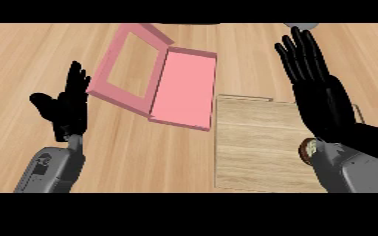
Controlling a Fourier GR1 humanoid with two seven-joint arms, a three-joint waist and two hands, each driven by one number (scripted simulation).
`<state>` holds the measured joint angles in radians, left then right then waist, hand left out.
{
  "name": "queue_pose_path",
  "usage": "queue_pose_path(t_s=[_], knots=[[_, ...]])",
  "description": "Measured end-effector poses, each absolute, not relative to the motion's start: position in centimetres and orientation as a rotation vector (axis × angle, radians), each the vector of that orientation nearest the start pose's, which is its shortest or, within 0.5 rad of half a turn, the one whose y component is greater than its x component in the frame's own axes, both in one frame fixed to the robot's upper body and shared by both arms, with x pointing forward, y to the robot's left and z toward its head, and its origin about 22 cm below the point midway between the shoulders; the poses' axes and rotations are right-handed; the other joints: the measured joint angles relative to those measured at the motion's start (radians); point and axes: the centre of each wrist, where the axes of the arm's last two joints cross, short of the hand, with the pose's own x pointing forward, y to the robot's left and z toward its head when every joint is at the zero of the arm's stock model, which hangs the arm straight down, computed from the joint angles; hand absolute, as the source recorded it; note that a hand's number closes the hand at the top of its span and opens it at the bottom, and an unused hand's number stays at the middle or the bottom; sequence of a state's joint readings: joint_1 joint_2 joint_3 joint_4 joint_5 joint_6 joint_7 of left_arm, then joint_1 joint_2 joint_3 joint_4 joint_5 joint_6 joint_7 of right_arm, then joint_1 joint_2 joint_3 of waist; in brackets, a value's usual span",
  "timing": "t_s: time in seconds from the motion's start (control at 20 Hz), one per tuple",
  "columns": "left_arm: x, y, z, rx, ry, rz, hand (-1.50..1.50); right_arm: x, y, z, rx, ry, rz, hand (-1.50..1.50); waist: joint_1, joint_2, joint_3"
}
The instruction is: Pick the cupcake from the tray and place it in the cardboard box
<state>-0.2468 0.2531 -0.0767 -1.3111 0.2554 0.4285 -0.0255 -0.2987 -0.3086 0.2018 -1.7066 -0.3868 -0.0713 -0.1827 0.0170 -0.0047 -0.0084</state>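
The right hand [317, 90] hangs over the far right side of the tray [251, 145], palm flat and fingers straight and spread, holding nothing. The cupcake [308, 150] sits a little right of the tray's middle, closer to the robot than those fingers. Only a brown sliver of it shows beside the grey wrist, because the forearm covers the rest. So this looks like the pick-up step, with no grasp made yet.

Over at the left, the left hand [68, 105] rests open above the counter [148, 155], fingers up and nothing in it.

The pink box [184, 87] lies open just off the tray's far left corner, its windowed lid [111, 60] thrown back to the left and its floor bare (pink, though the task calls it cardboard).

The next move, by the look of it, calls for the right hand to draw back toward the robot until the palm is over the cupcake, then come down and curl round it. That is awkward, since the target sits under the wrist rather than under the fingertips. After that, it's a carry leftward across the tray to the box.
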Motion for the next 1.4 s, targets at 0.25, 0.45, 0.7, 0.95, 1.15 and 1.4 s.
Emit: queue_pose_path(t_s=[0.25,0.45,0.7,0.95,1.15,1.4], knots=[[28.7,28.7,0.5,0.378,-1.517,0.066,0.00,25.7,-28.0,8.7,0.022,-2.147,0.091,-1.50,-0.092,-0.007,0.013],[27.5,30.3,-0.4,0.433,-1.477,-0.046,0.00,23.8,-33.3,7.1,-0.321,-2.176,-0.139,-1.50,-0.184,-0.016,0.033],[26.2,31.9,-0.8,0.456,-1.453,-0.171,0.00,18.0,-38.8,2.5,-0.727,-2.197,-0.201,-1.50,-0.184,-0.011,0.029],[25.6,31.8,-0.9,0.418,-1.452,-0.271,0.00,9.9,-41.4,-1.6,-0.980,-2.110,0.061,-1.50,-0.131,-0.006,0.018],[25.8,31.2,-0.8,0.386,-1.459,-0.327,0.00,3.4,-40.9,-3.0,-1.071,-1.948,0.189,-1.50,-0.089,-0.002,0.012],[26.8,30.0,-0.4,0.365,-1.473,-0.375,0.00,-1.2,-37.9,-1.4,-1.098,-1.834,0.303,-1.50,-0.055,0.002,0.009]])
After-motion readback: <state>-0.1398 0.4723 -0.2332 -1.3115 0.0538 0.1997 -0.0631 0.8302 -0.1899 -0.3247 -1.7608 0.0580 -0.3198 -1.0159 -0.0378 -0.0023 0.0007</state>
